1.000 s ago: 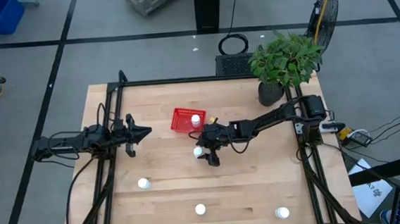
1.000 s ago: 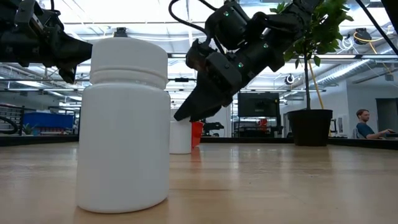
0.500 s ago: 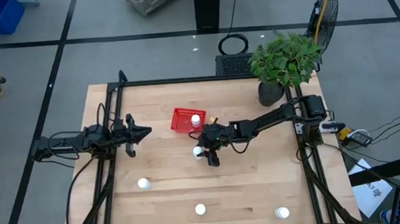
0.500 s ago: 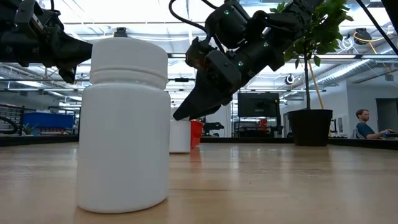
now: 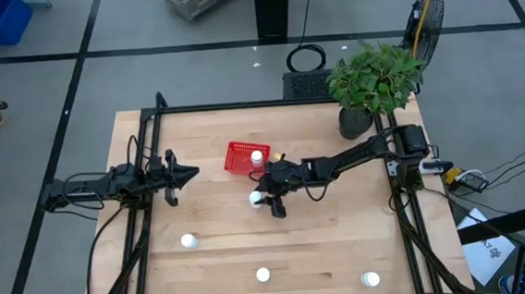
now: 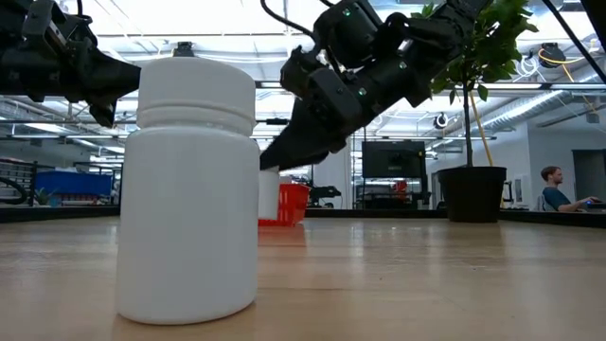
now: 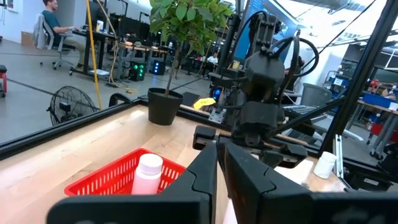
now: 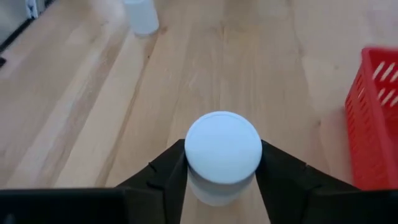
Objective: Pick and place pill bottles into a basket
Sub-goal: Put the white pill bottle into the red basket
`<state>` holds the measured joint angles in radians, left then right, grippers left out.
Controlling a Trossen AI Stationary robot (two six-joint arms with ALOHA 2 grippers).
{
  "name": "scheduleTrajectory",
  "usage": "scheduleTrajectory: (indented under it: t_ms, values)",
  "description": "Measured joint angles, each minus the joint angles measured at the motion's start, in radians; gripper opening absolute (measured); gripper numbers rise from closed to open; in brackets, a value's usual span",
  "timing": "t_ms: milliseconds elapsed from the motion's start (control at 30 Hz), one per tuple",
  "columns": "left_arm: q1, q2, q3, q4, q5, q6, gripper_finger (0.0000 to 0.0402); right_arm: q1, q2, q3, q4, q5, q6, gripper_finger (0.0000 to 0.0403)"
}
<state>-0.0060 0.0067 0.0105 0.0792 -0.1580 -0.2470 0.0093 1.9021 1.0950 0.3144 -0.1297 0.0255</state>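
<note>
The right gripper [image 5: 259, 198], clamped on a pill bottle [image 8: 223, 154], has lifted it off the table since a second ago and edged toward the red mesh basket [image 5: 241, 157] at its eleven o'clock, so the drop looks near. Five bottles: one held, one basketed, three at six o'clock. The left gripper [image 5: 188, 173] waits, fingers together (idle).

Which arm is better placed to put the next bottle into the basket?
The right. Its gripper is shut on a pill bottle close to the red basket. The left gripper waits empty, shut, at the table's left.
</note>
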Motion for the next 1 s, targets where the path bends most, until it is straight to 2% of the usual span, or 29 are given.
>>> scheduleTrajectory:
  t_ms: [267, 467, 1000]
  values:
    - [0.0, 0.0, 0.0, -0.001, 0.0, 0.0, 0.0037, -0.032, -0.087, 0.0, 0.001, 0.1, -0.051, 0.0154]
    - [0.0, 0.0, 0.0, 0.0, 0.0, 0.0, 0.0037, -0.057, -0.149, 0.0, -0.021, 0.227, -0.091, 0.0151]
    - [0.0, 0.0, 0.0, 0.0, 0.0, 0.0, 0.0037, -0.122, -0.148, -0.005, -0.113, 0.257, -0.066, 0.0157]
